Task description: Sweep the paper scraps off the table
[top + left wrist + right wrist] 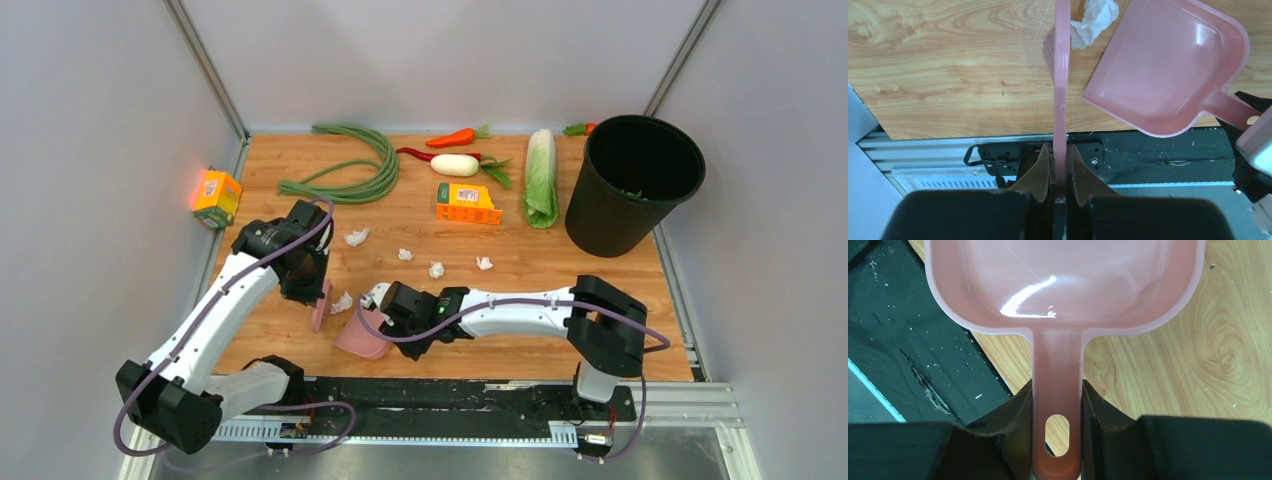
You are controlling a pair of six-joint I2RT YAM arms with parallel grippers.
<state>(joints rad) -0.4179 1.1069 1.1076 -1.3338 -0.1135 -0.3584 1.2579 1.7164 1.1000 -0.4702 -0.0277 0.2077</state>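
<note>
Several small white paper scraps lie on the wood table (pixel 520 300): one (pixel 356 237), one (pixel 405 254), one (pixel 436 269), one (pixel 484 263), and one (pixel 342 301) between the two pink tools. My left gripper (pixel 305 278) is shut on a thin pink sweeper blade (pixel 321 305), seen edge-on in the left wrist view (pixel 1062 75), with a scrap (pixel 1093 20) just right of it. My right gripper (pixel 393 305) is shut on the handle (pixel 1057 385) of a pink dustpan (pixel 360 335). The pan (pixel 1068 280) is empty and rests at the table's near edge.
A black bin (pixel 632 185) stands back right. A cabbage (pixel 540 178), an orange box (pixel 467 203), a white radish (pixel 455 165), a carrot (pixel 452 137) and green beans (pixel 350 170) lie along the back. An orange carton (pixel 216 197) sits off the left edge.
</note>
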